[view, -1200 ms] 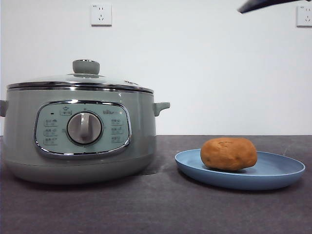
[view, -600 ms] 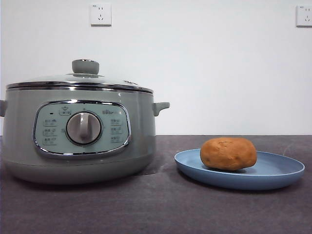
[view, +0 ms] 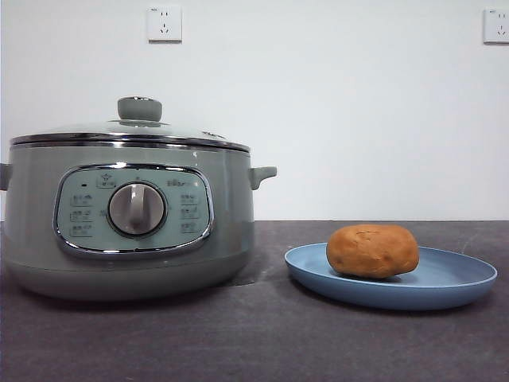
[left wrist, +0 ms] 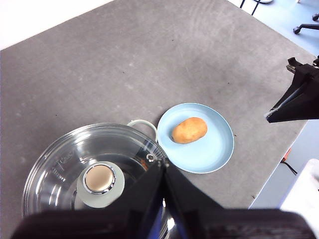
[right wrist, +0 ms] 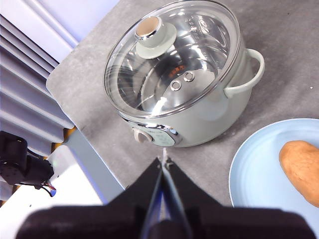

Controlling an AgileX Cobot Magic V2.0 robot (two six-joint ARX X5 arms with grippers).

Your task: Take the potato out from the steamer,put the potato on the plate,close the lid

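Note:
The pale green steamer (view: 231, 215) stands at the left of the front view with the glass lid (view: 79, 130) shut on it, knob on top. The orange-brown potato (view: 372, 251) lies on the light-blue plate (view: 445, 290) to its right. Neither arm shows in the front view. My left gripper (left wrist: 163, 168) is shut and empty, high above the lid (left wrist: 55, 169), with the potato (left wrist: 189, 130) and plate (left wrist: 214, 154) beyond. My right gripper (right wrist: 163, 162) is shut and empty, high up, past the plate (right wrist: 254, 174) in the left wrist view.
The dark grey table (view: 262, 342) runs back to a white wall with two sockets (view: 165, 24). The right arm (left wrist: 299, 97) hangs off the table's edge in the left wrist view. The steamer's side handle (view: 262, 173) points toward the plate.
A black arm tip at the top right corner of the front view one second ago has gone out of view. The steamer, lid, potato and plate have not moved.

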